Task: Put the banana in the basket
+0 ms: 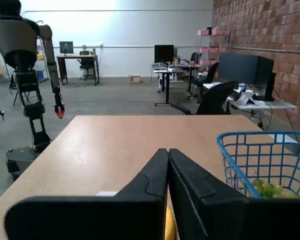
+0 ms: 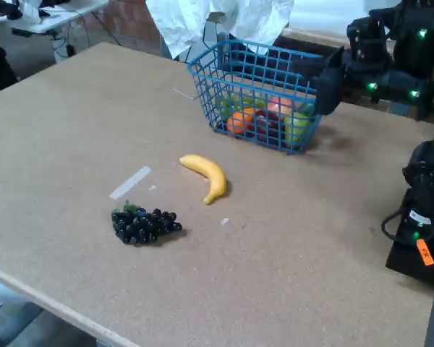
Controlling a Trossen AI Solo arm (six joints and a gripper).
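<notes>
The big tan table (image 2: pixel 72 116) takes up nearly everything in the fixed view, its near edge running along the bottom left. Toward its far edge, right of centre, sits the blue wire basket (image 2: pixel 254 95), already holding several round fruits, orange, green and reddish. I take it as the collecting point, set within easy reach of the arm.

The arm's dark body (image 2: pixel 387 69) hangs at the far right edge of the table, just beside the basket's right wall, with small green lights on it. In that view I cannot make out the fingers clearly.

In the wrist view the gripper (image 1: pixel 168 165) fills the bottom of the picture, its two black fingers (image 1: pixel 150 182) meeting at the tips with no gap between them. It looks closed and empty; a sliver of yellow shows low between the finger bases, but I cannot tell what that is. The basket's rim appears to its right there.

Out in the middle of the table lies a bunch of dark grapes (image 2: pixel 145 225), toward the near left edge, with a pale strip of tape (image 2: pixel 130 181) just beyond it.

The banana (image 2: pixel 207 176) lies flat on the bare table, between the grapes and the basket, touching neither, and well apart from the gripper. By my reckoning the task has not really started: the jaws must open and travel over before anything can be lifted.
</notes>
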